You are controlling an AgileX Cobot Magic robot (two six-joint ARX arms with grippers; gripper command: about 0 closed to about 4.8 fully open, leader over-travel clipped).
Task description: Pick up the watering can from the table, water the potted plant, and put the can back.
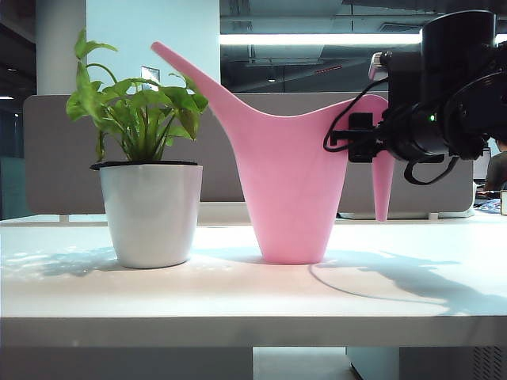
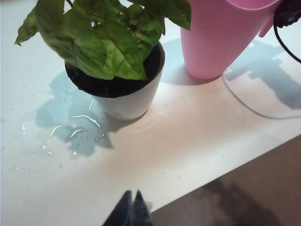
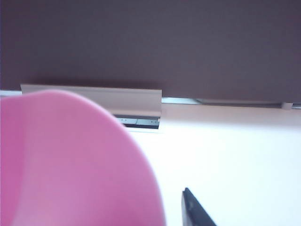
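Observation:
The pink watering can (image 1: 289, 182) stands upright on the white table (image 1: 238, 293), its spout slanting up over the potted plant (image 1: 150, 206) just to its left. My right gripper (image 1: 358, 139) sits level at the can's arched handle on the right. In the right wrist view the can (image 3: 70, 165) fills the near side. One dark fingertip (image 3: 189, 197) stands clear of it with white table between, and the other finger is hidden. My left gripper (image 2: 133, 195) is shut and empty above the table's front edge, short of the plant (image 2: 127, 94) and can (image 2: 216, 37).
A spill of water (image 2: 70, 127) lies on the table beside the pot. A black cable (image 2: 284, 42) hangs from the right arm near the can's handle. A grey partition (image 1: 47, 158) runs behind the table. Beyond the front edge is floor (image 2: 244, 197).

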